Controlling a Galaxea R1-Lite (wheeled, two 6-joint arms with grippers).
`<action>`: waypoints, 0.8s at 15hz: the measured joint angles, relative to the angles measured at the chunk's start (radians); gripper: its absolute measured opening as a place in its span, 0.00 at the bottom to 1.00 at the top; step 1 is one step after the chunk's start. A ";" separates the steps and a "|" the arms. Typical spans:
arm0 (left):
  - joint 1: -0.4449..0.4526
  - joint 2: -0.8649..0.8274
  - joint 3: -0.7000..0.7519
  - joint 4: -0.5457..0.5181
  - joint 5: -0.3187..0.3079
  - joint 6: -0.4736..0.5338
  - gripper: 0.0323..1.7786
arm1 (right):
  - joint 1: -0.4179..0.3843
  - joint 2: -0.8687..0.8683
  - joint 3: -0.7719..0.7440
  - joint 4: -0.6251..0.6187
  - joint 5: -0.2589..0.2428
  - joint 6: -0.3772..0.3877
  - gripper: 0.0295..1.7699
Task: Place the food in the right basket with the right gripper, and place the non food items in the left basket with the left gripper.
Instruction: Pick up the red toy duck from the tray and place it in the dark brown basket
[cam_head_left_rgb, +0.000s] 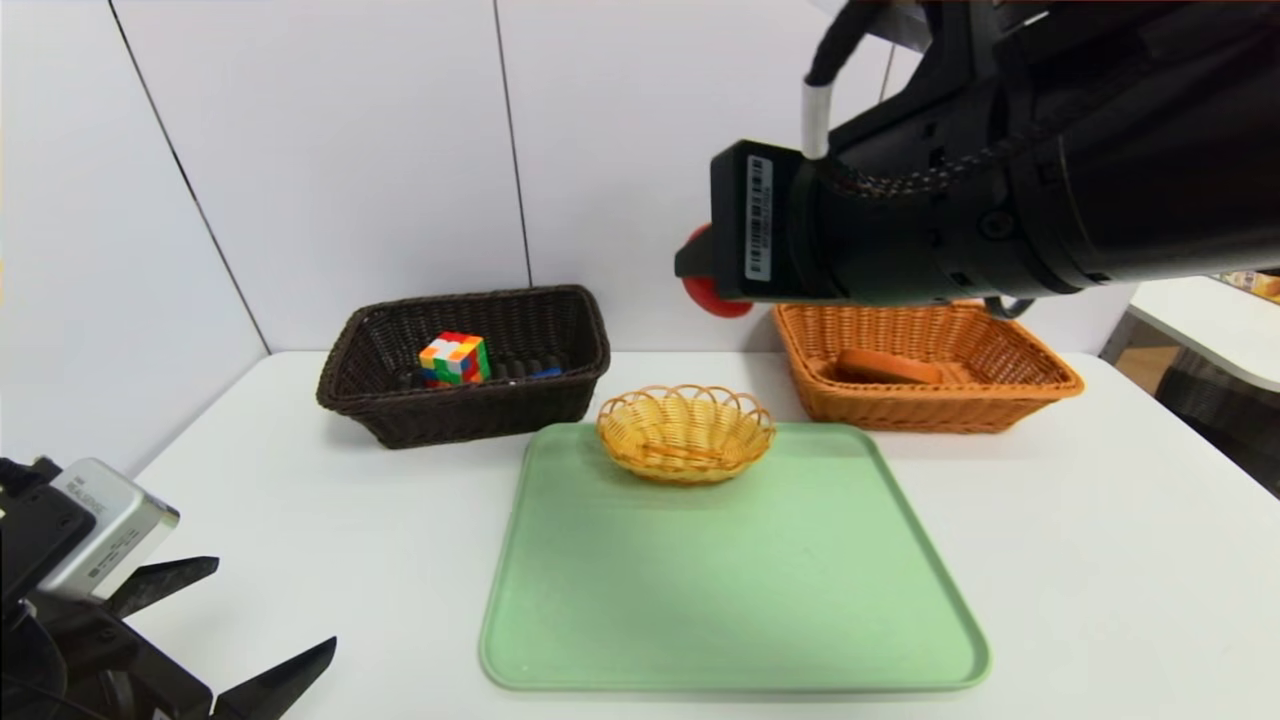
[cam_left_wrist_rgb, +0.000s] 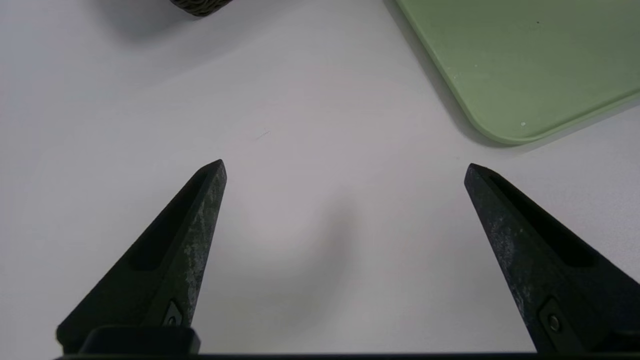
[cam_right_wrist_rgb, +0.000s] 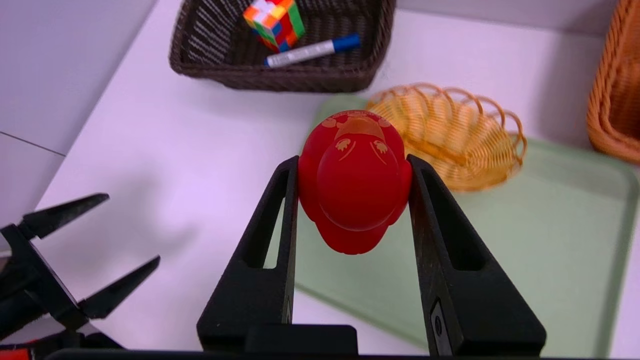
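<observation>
Red rubber fills the right gripper (cam_right_wrist_rgb: 352, 165): its 2 fingers (cam_right_wrist_rgb: 280, 210) clamp the duck (cam_right_wrist_rgb: 356, 192) by its sides, high above the green tray (cam_head_left_rgb: 735, 590), likely so it clears the small yellow basket (cam_head_left_rgb: 686, 432). Bread (cam_head_left_rgb: 888, 367) already lies in the right basket (cam_head_left_rgb: 1040, 385); cube (cam_head_left_rgb: 455, 359) and marker (cam_right_wrist_rgb: 312, 50) sit in the left basket (cam_head_left_rgb: 365, 385). Down by the table's near left corner, the left gripper (cam_left_wrist_rgb: 345, 167) waits with fingers spread wide, holding nothing.
</observation>
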 joint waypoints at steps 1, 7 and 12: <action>0.000 0.000 0.000 0.000 0.000 0.000 0.95 | -0.006 0.013 0.001 -0.060 0.000 -0.039 0.37; 0.000 0.000 -0.007 0.000 0.000 0.000 0.95 | -0.078 0.150 0.000 -0.396 0.005 -0.281 0.37; 0.000 -0.001 -0.012 0.000 -0.001 -0.001 0.95 | -0.129 0.312 -0.004 -0.628 0.030 -0.408 0.37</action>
